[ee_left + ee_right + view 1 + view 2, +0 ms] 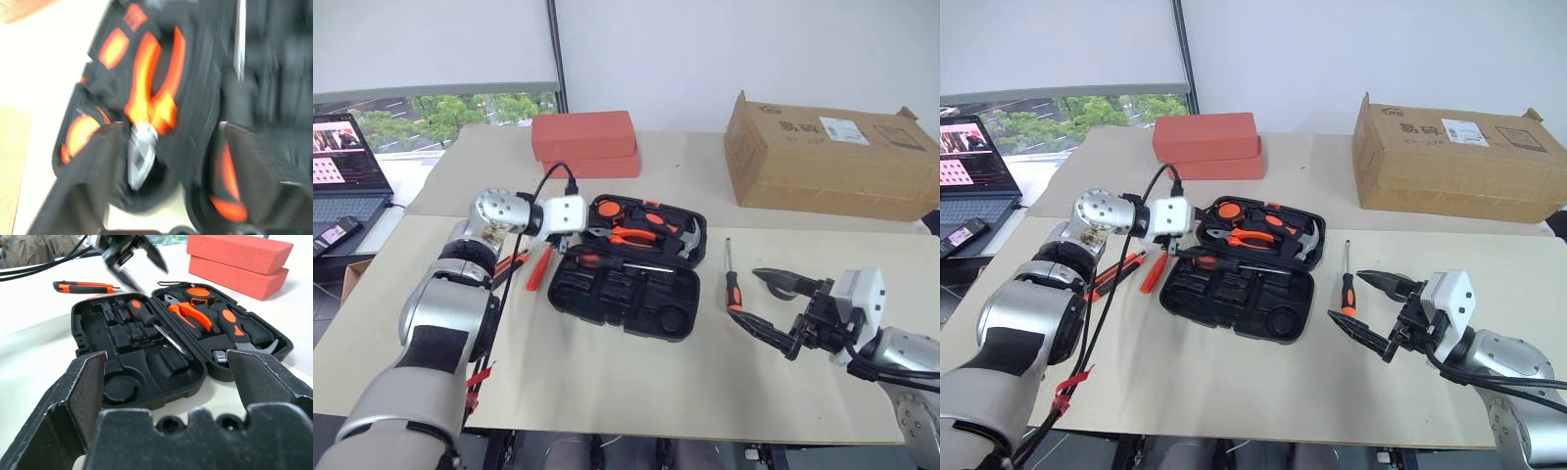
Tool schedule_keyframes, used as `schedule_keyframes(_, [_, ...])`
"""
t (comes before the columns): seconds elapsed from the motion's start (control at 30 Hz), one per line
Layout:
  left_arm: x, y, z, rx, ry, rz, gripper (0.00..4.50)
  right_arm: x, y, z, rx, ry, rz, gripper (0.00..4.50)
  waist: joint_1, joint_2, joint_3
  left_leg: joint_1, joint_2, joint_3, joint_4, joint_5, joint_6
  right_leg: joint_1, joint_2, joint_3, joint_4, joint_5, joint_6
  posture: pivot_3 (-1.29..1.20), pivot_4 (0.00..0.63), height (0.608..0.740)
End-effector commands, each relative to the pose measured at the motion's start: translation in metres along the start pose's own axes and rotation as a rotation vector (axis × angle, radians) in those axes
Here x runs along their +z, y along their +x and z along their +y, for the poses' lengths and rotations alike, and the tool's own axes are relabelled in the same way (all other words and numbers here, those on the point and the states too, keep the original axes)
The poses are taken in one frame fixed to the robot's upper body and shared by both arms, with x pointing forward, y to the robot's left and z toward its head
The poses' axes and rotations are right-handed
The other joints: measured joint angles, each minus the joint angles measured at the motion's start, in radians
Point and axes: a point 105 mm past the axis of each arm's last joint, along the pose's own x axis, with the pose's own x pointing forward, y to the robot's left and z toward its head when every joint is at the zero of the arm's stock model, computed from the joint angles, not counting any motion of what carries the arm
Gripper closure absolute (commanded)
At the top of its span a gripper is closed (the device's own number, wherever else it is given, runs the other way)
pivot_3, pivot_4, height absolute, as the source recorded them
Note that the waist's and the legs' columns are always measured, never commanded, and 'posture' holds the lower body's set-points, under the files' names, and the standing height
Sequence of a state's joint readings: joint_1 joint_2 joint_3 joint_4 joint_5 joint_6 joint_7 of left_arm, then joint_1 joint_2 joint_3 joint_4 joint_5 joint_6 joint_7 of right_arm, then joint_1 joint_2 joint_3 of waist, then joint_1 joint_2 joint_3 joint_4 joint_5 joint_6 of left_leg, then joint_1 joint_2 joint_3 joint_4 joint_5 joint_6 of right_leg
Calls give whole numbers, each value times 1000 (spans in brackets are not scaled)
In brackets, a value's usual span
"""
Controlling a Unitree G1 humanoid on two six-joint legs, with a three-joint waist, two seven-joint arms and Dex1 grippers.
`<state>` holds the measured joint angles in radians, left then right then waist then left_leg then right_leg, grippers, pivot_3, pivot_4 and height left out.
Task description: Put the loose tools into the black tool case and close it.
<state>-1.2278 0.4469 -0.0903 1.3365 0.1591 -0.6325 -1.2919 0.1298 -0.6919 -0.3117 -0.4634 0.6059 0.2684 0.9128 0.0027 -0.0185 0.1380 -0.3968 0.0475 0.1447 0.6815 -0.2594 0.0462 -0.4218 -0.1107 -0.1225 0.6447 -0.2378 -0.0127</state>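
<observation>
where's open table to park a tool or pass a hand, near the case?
Free: the near table strip in front of the black tool case, and the patch between the case and the brown cardboard box. Crowded: left of the case, by the left pincer and utility knife; a screwdriver lies beside the open right pincer.

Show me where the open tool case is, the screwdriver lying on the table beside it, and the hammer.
tool case (1203, 305): right eye view, front rim of the near half.
screwdriver (1347, 291): right eye view, on its black-and-orange handle.
hammer (1310, 245): right eye view, on its steel head inside the case.
</observation>
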Motion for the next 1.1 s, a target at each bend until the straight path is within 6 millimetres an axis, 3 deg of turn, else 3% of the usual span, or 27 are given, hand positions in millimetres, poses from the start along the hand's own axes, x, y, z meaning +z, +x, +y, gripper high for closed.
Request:
schedule_keyframes(0.03, [17,-4,6,-13,22,-77,2626,7,3,-1,11,-34,-33,0,-1,0,0,0,0,0,0,1,-2,0,0,0,0,0,0,0,150,711])
schedule_keyframes(0.2, [18,9,0,-7,-20,-126,4364,7,6,-2,22,-37,-35,0,-3,0,0,0,0,0,0,2,-4,0,0,1,0,0,0,0,150,711])
schedule_keyframes(0.23, [17,12,-5,-27,-19,-131,4478,7,6,-2,23,-38,-35,0,-3,0,0,0,0,0,0,2,-4,0,0,1,1,0,0,0,150,711])
schedule_keyframes(0.37, [9,25,-23,-88,-1,-118,4478,10,8,-1,26,-41,-38,0,-4,0,0,0,0,0,0,2,-4,0,0,1,1,0,0,0,150,711])
schedule_keyframes(0.5, [5,32,-29,-85,-13,-105,4478,11,8,0,24,-43,-38,0,-3,0,0,0,0,0,0,2,-4,0,0,1,1,0,0,0,150,711])
schedule_keyframes(0.67, [-17,38,-48,-140,39,21,4478,11,6,0,14,-44,-36,0,-2,0,0,1,0,0,0,2,-2,0,0,1,1,0,-1,0,150,711])
schedule_keyframes(0.87, [-41,39,-61,-165,64,150,4478,11,4,2,7,-44,-30,0,0,0,-1,4,0,-1,0,0,0,3,0,1,2,0,0,0,150,711])
schedule_keyframes(1.1, [-48,44,-66,-151,15,176,4478,9,3,2,6,-40,-28,0,-3,0,-1,12,2,-1,1,2,1,11,0,2,2,-3,5,0,150,711])
